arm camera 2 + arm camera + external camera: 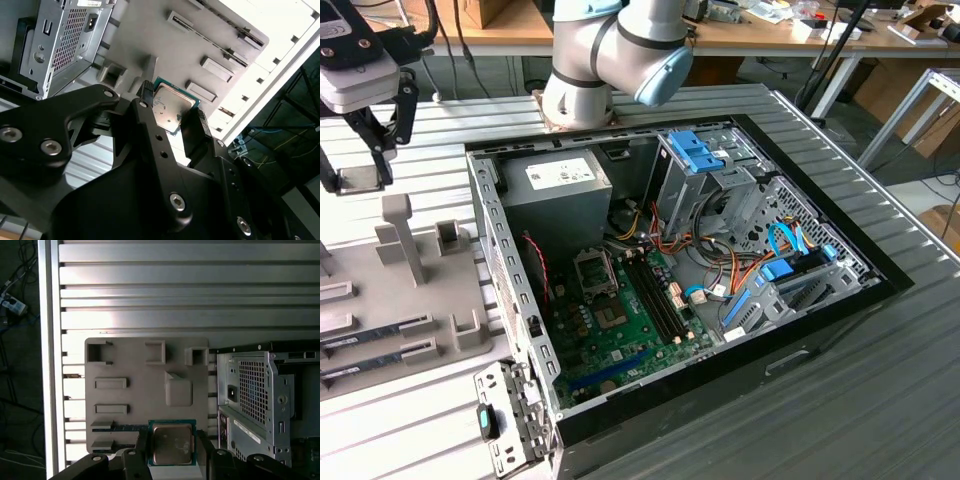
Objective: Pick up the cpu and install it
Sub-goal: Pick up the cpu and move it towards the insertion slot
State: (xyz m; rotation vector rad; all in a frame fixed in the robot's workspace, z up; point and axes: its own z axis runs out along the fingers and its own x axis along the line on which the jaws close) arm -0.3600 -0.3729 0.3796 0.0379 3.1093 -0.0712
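Note:
The cpu (171,442) is a small square chip with a silvery top and a thin green rim, held between my gripper's (172,446) two black fingers (141,446). In the second wrist view the same cpu (172,105) sits in the gripper (172,107), with a finger on each side edge. In the exterior view the gripper (360,178) hangs at the far left with the cpu (365,181) in it, lifted above the grey parts tray (420,300). The open computer case (670,260) lies to the exterior view's right, and the motherboard's socket (595,270) has its frame raised.
The grey tray (145,390) has raised holders and slots, and long dark memory sticks (370,335) lie on it. A grey power-supply box (555,195) fills the case's back corner, beside the arm's base (580,95). Drive cages and coloured cables (760,250) fill the case's right half.

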